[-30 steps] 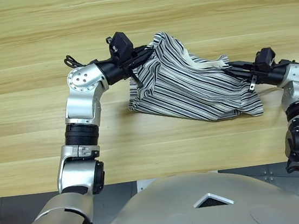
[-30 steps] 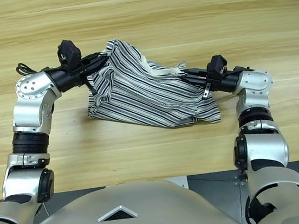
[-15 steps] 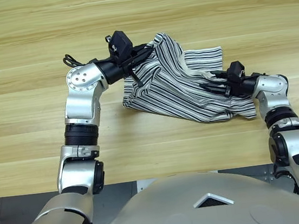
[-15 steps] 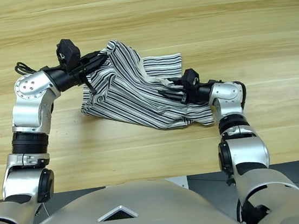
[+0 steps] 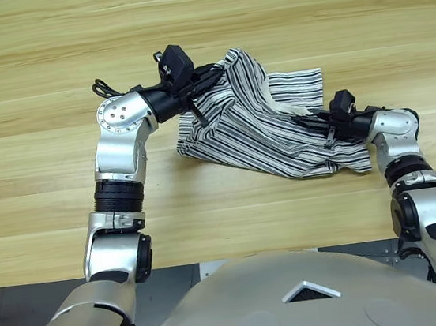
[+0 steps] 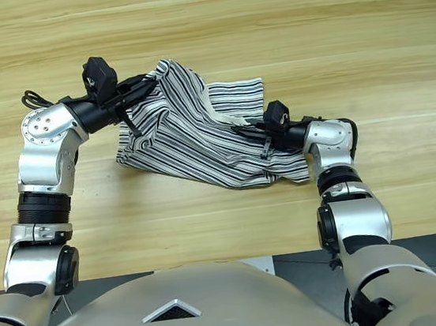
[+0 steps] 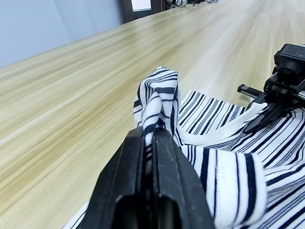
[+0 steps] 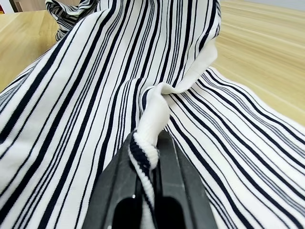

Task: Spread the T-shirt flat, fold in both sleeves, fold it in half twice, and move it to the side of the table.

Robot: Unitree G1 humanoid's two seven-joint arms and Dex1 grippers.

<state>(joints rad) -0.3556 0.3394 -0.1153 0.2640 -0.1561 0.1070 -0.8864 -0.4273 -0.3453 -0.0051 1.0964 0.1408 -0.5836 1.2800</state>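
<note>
The striped T-shirt (image 5: 255, 130) lies bunched up in the middle of the tabletop (image 5: 184, 16), not flat yet. The left hand (image 7: 148, 138) is pinching a bit of cloth at the shirt's far left part. The right hand (image 8: 145, 145) is pinching a white band, maybe the neck. The shirt looks soft, light and floppy, so it will sag. Best to hold its edges and pull gently apart.

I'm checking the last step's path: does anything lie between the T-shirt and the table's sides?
Nothing visible does. The left claw and right claw are shut on the T-shirt; around it the table shows only wood.
</note>
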